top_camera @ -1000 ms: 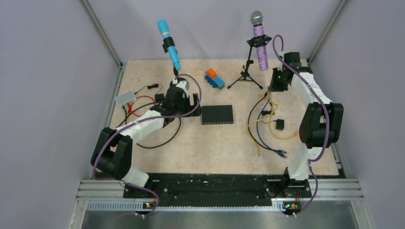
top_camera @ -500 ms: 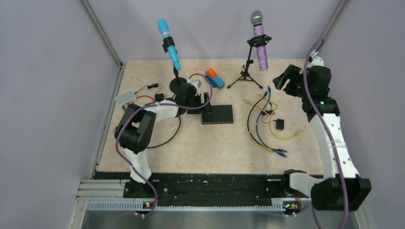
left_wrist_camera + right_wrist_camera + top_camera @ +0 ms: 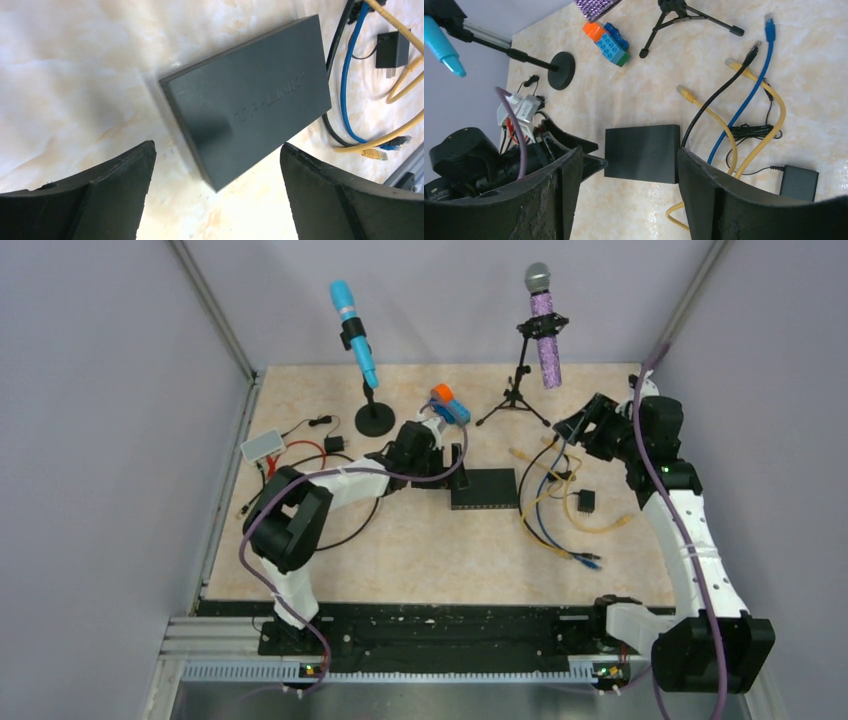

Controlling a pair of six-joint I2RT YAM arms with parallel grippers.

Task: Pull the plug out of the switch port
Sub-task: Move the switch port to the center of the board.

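our left gripper [image 3: 217,150] has its jaws wide apart with nothing in them. they hang over one corner of the switch [image 3: 250,95], the flat black box in the middle of the table [image 3: 400,550]. our right gripper [image 3: 630,150] has its jaws apart and empty too, up in the air, well off to the right of the box.

we think this comes after the unplugging. next, the left hand should back away from the box.

the left wrist view shows only the box top and plain sides. the right wrist view shows a black cable [image 3: 719,95] running past the box's right edge, but it is not plugged in.
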